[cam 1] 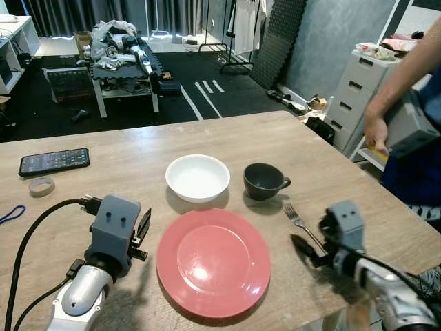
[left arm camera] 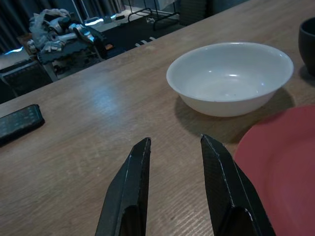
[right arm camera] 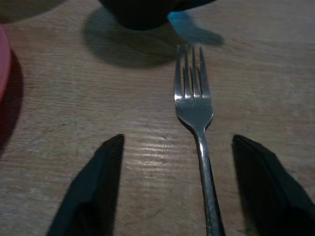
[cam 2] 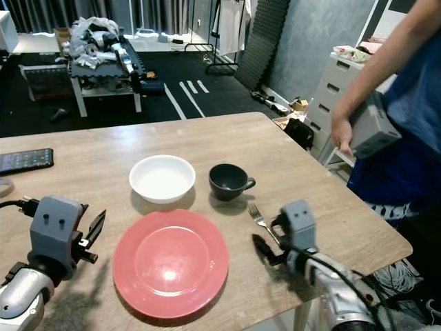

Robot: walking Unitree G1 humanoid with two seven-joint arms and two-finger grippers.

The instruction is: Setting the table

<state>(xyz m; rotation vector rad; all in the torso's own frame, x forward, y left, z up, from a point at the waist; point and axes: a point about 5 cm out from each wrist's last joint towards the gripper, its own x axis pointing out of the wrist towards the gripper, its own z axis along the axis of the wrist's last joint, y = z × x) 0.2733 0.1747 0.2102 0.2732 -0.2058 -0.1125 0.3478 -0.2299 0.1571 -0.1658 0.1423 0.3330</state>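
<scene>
Left eye view: red plate [cam 1: 213, 262] on table [cam 1: 138, 148], fork [cam 1: 298, 221] just right of it. Left wrist view: left gripper [left arm camera: 173, 147] fingers parted, empty. Right wrist view: right gripper [right arm camera: 178, 162] spread wide, fork handle between fingers, untouched.

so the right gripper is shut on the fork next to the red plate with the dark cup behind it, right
Not quite. The right gripper is open, not shut on the fork: the right wrist view shows its two fingers spread apart on either side of the handle, touching neither side. The rest holds: the fork lies on the table beside the red plate, with the dark cup behind it.
</scene>
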